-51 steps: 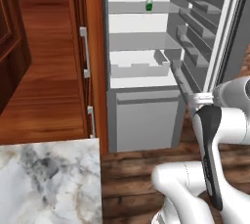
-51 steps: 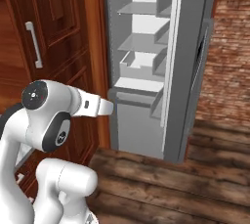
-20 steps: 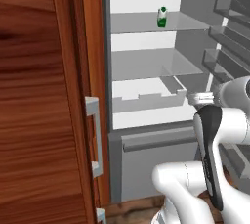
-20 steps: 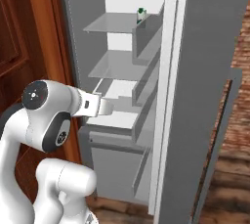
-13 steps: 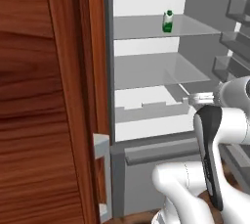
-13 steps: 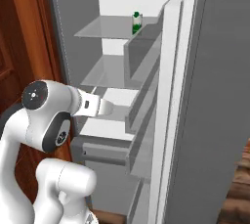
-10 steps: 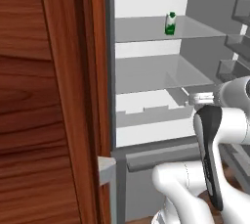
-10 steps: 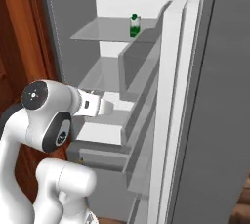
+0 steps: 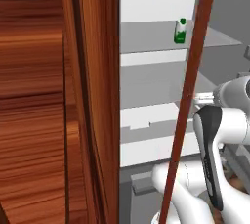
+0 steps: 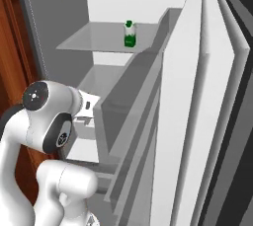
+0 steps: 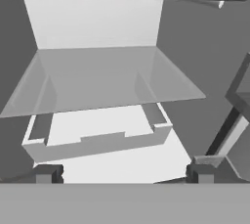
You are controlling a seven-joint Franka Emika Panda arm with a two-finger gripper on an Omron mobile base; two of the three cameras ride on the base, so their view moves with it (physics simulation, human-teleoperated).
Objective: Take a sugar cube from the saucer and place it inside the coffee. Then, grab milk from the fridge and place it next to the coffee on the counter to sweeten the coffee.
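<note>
arm: level, reaching into fridge (image 10: 207,121) | end effector (image 11: 124,173): spread wide, empty | milk (image 10: 129,34): upper shelf

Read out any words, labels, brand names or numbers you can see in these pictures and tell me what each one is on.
None can be read.
The milk on the upper shelf of the fridge has green markings on its white carton, too small and blurred to read as text.
The shelves, the drawer, the wooden cabinet and the arm carry no lettering.
</note>
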